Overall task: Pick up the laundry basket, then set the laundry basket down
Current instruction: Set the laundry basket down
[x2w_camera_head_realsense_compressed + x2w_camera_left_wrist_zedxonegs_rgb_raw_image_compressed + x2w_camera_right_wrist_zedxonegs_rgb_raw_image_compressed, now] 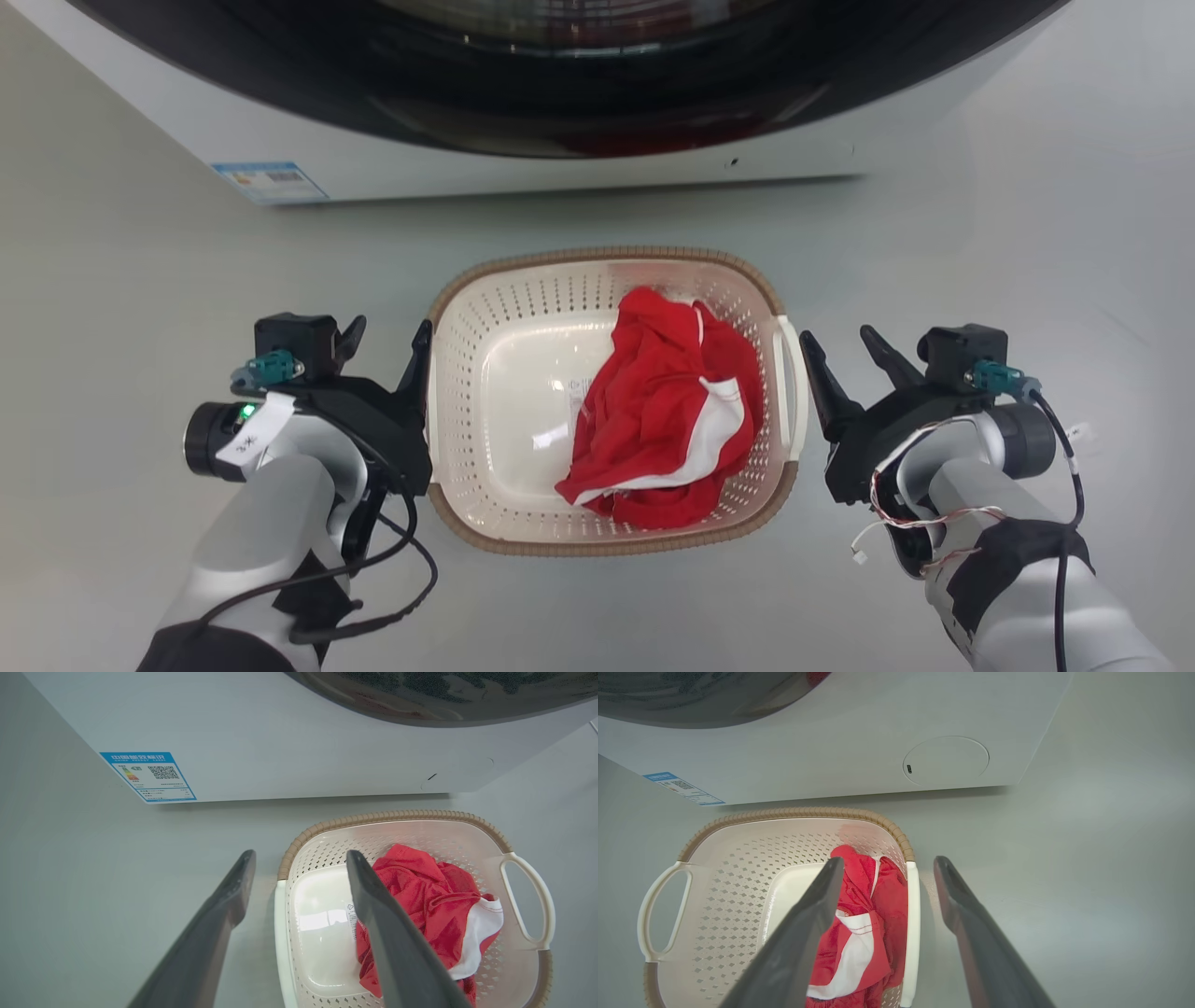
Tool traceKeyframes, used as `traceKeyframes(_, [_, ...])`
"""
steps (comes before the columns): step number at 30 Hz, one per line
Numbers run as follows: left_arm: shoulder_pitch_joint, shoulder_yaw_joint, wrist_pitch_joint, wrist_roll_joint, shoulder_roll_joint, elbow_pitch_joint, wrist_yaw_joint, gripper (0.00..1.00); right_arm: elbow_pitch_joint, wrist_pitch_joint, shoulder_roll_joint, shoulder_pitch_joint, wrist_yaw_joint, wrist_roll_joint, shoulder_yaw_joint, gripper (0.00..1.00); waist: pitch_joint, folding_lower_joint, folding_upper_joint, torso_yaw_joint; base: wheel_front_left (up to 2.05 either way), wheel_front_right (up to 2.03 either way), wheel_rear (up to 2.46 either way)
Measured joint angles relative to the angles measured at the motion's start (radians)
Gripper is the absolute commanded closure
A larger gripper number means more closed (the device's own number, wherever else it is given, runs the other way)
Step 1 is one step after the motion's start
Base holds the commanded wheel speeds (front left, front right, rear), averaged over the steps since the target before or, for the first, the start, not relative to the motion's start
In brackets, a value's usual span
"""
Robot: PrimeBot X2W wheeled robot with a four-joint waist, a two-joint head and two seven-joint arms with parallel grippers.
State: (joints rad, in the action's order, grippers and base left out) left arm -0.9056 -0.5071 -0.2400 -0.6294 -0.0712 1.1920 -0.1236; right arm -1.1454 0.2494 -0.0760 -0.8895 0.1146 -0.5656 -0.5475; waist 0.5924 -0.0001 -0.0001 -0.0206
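Head view: laundry basket (pixel 607 254) down on the floor (pixel 140 299), just in front of the washer (pixel 560 173), with a red and white cloth (pixel 672 411) inside. Left jaws wide open at the basket's left edge, holding nothing. Right jaws wide open just beside the right handle (pixel 789 392), holding nothing too. Could tip and spill the cloth if lifted on one side first. Blue sticker (pixel 269 181) on the washer and a white tag (pixel 252 434) on the left wrist, both too small to read.

Left wrist view: left handle (pixel 279 933) seen between the two spread fingers, not squeezed. Could slip out, being thin and smooth. Sticker with a square code and tiny print, not clear enough to read.

Right wrist view: right handle between the spread fingers, not squeezed. Could miss it if shut too high. Could bump the washer if swung forward.
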Motion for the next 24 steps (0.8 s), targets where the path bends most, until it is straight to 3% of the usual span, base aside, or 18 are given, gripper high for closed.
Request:
traceKeyframes(7, [0.067,-0.004,-0.009,0.009,-0.012,-0.041,0.000,0.00,0.080,0.000,-0.012,0.086,-0.002,0.000,0.037,0.00,-0.103,-0.0001,0.0000,-0.007,0.00,0.00,0.00])
traceKeyframes(16, [0.169,0.009,-0.009,0.019,-0.024,-0.136,0.003,0.00,0.179,0.000,-0.048,0.217,-0.037,0.002,0.083,0.00,-0.237,-0.0001,0.0000,-0.012,0.00,0.00,0.00])
traceKeyframes(24, [0.286,0.024,-0.010,0.036,-0.043,-0.260,0.047,0.00,0.300,0.000,-0.069,0.335,-0.063,0.023,0.100,0.00,-0.354,-0.0001,-0.0001,-0.011,0.00,0.00,0.00])
